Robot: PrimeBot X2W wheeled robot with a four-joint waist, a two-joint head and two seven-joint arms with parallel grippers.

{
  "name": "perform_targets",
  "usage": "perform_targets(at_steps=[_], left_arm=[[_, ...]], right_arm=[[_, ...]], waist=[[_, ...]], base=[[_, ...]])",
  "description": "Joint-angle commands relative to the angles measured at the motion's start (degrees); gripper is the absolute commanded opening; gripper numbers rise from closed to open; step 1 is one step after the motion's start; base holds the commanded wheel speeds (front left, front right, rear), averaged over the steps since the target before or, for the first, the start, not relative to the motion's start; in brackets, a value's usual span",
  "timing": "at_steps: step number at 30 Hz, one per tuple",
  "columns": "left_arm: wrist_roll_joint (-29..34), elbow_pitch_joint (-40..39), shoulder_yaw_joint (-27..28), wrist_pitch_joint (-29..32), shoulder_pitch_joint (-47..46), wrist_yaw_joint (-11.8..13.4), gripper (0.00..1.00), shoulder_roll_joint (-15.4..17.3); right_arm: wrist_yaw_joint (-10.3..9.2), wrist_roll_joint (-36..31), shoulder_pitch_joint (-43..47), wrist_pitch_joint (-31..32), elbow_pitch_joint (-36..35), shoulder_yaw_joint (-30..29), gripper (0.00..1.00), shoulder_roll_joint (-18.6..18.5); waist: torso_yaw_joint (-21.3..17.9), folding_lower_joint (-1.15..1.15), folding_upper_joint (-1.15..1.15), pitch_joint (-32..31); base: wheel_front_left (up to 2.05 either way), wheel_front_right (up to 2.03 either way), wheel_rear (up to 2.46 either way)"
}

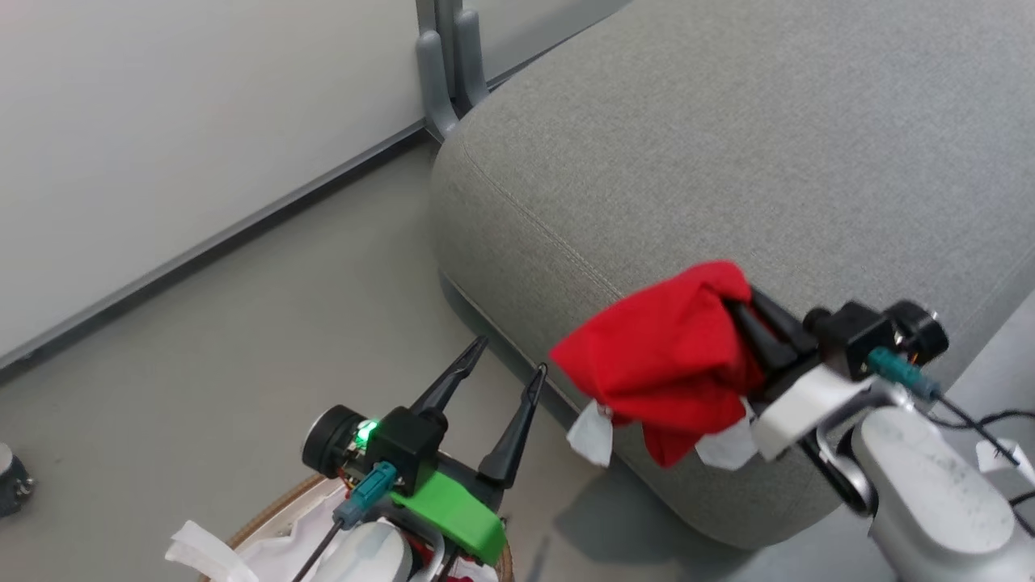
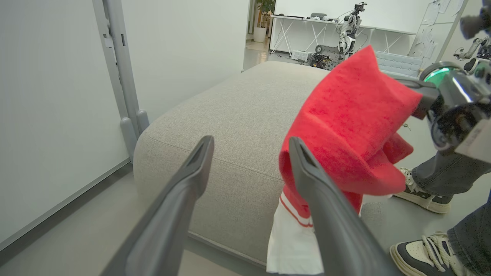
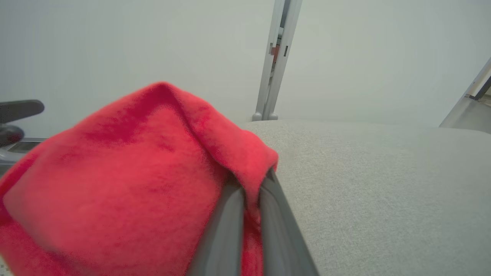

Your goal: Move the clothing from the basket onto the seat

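The clothing (image 1: pixel 663 356) hangs bunched from your right gripper (image 1: pixel 740 317), pinched tight between its fingers, at the near edge of the seat (image 1: pixel 728 145) ahead of it, so reach well forward over its top before releasing; your left gripper (image 1: pixel 512 356) idles open, empty.

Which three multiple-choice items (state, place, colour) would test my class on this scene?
1. The left gripper is: A open and empty; B shut on cloth; C shut on nothing.
2. The bright red fabric garment is: A flat mid-cushion; B pinched in the right gripper by the edge of the large grey woven seat; C on the left gripper.
3. The plastic bracket behind the left gripper's fingers is: A blue; B green; C yellow.
Key: 1 A, fingers apart, nothing between; 2 B, dark fingers close on fabric; 3 B, bright green.
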Motion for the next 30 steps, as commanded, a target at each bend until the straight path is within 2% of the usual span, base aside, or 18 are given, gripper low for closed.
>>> perform_targets(at_steps=[1, 10, 16, 22, 30], left_arm=[[0.1, -0.2, 0.6, 0.0, -1.2, -0.2, 1.00, 1.8], [0.4, -2.2, -0.2, 0.0, -5.1, -0.2, 1.00, 7.0], [-0.2, -3.0, -1.9, 0.0, -8.8, -0.2, 1.00, 9.3], [-1.1, -2.9, -3.3, 0.0, -11.6, -0.2, 1.00, 10.2], [-1.7, -2.0, -2.5, 0.0, -12.3, -0.2, 1.00, 10.9]], right_arm=[[-0.06, -0.6, -5.2, -0.1, -0.3, -0.2, 0.00, -1.1], [-0.07, -4.4, -25.0, -0.1, 3.8, -6.1, 0.00, -7.5], [-0.07, -7.1, -34.7, -0.1, 9.5, -10.9, 0.00, -9.6], [-0.07, -9.5, -37.3, -0.1, 16.5, -18.9, 0.00, -7.7], [-0.07, -14.7, -31.3, -0.1, 25.8, -31.3, 0.00, -4.4]], waist=[[-1.2, 0.00, 0.00, 6.6], [3.4, 0.00, 0.00, 18.1], [6.7, 0.00, 0.00, 24.3], [9.7, 0.00, 0.00, 28.4], [11.0, 0.00, 0.00, 29.7]], base=[[0.00, 0.00, 0.00], [0.00, 0.00, 0.00], [0.00, 0.00, 0.00], [0.00, 0.00, 0.00], [0.00, 0.00, 0.00]])
